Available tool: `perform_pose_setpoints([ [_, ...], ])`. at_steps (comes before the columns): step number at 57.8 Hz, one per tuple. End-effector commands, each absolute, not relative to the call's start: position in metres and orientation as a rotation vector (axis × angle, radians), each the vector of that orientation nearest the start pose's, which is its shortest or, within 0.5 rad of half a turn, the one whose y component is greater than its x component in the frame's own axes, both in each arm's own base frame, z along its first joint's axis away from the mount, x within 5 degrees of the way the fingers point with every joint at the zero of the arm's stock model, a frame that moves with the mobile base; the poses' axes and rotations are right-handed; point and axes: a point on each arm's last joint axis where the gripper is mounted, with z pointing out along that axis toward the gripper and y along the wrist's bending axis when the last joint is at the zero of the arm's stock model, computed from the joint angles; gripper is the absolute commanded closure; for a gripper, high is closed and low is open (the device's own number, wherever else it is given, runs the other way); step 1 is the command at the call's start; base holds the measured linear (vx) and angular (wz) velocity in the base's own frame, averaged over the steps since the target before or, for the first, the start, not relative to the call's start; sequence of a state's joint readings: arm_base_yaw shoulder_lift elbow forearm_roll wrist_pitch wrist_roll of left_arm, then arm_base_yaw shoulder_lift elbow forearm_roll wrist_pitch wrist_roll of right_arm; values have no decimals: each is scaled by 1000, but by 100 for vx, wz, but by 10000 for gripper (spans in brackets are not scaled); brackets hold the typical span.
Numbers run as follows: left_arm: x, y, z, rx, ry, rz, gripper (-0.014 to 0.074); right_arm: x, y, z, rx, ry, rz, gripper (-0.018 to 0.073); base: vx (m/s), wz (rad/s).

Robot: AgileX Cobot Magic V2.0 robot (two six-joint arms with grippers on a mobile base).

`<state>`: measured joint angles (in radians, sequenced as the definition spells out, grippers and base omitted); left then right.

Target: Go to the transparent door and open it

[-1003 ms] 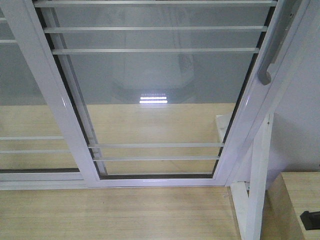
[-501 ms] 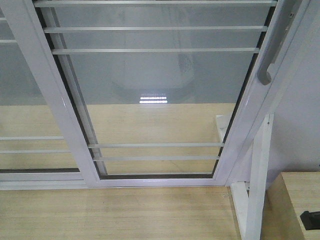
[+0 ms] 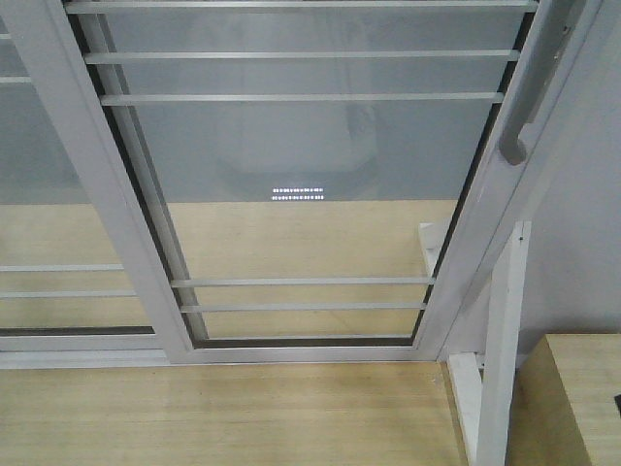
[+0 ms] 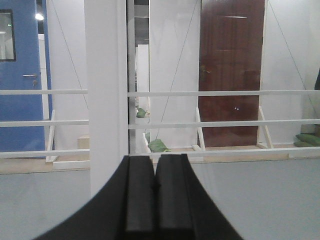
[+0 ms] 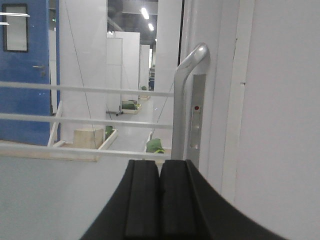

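Front view: the lighting is even and dim, and the picture is slightly soft. A small bright glare patch (image 3: 298, 192) sits on the door (image 3: 310, 146) glass. Wrist views are brighter, lit by ceiling lamps (image 5: 145, 12); the handle (image 5: 187, 95) carries a highlight.

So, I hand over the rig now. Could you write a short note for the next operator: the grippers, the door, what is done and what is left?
Left gripper: shut, empty, facing the glass and a white post.
Right gripper: shut, empty. The handle is ahead of it, slightly to the right, not touched.
Door: directly ahead of the base. It looks closed, with the handle side against the jamb on the right.
Done: the approach to the door.
Left: open the right gripper, take the handle, and slide the door, probably to the left.
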<state>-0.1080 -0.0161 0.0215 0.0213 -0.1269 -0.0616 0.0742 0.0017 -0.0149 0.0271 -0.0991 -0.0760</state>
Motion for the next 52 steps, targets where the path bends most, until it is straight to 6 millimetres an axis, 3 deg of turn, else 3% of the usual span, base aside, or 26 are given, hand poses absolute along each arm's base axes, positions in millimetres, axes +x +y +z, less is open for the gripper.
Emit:
perform_pose_setpoints([
  [1, 52, -6, 253, 65, 1240, -110, 602, 49, 3, 273, -47, 1234, 40, 567, 0, 0],
  [10, 72, -8, 307, 82, 1261, -86, 602, 63, 4, 331, -72, 1270, 17, 567, 0, 0],
  [19, 127, -15, 362, 87, 1335, -85, 602, 103, 7, 383, -81, 1315, 11, 567, 0, 0],
  [26, 169, -19, 383, 90, 1379, -84, 602, 136, 9, 407, -82, 1343, 11, 567, 0, 0],
  [36, 205, -23, 398, 91, 1392, -84, 602, 165, 11, 417, -83, 1376, 12, 567, 0, 0],
  [52, 210, -24, 399, 84, 1382, -92, 596, 172, 12, 412, -85, 1402, 11, 562, 0, 0],
])
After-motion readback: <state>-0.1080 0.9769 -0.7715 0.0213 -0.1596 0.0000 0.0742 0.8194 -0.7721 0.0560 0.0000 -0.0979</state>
